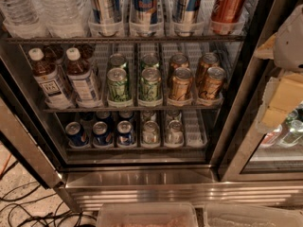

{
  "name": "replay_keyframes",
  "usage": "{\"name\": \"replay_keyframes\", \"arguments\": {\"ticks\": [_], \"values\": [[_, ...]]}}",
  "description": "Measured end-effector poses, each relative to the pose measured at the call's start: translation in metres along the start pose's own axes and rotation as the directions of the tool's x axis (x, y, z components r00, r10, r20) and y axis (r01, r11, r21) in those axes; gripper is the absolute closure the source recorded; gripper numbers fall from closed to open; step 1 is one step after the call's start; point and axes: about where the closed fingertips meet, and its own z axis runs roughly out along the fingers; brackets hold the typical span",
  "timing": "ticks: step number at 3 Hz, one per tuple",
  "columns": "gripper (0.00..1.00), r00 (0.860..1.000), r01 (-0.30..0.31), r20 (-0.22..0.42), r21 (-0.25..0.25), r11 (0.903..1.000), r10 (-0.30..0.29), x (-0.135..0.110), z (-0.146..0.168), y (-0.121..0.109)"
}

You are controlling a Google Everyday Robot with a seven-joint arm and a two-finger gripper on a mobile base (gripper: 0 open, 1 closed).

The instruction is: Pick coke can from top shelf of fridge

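Note:
The coke can [228,4], red-orange with white script, stands in the rightmost clear lane tray of the top shelf [71,40], its top cut off by the picture edge. The fridge [142,178] stands open, with a steel base and dark frame. My gripper [282,96] shows as white and beige parts at the right edge, in front of the right door frame. It is to the right of and below the can, apart from it, and holds nothing that I can see.
Left of the coke can stand three taller silver-and-blue cans [144,6] and water bottles [57,8]. The rack below holds tea bottles [80,77], green cans [118,85] and gold-bronze cans [180,84]. Lowest rack: blue cans [102,132]. Plastic bins [147,215] sit below; cables [28,212] lie on the floor.

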Motion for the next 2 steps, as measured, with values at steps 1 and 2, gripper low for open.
{"name": "replay_keyframes", "arguments": {"ticks": [1, 2], "values": [[0.0, 1.0, 0.0, 0.0, 0.0, 1.0, 0.0, 0.0, 0.0, 0.0], [0.0, 1.0, -0.005, 0.011, -0.019, 0.9998, 0.005, 0.006, 0.011, 0.01]]}}
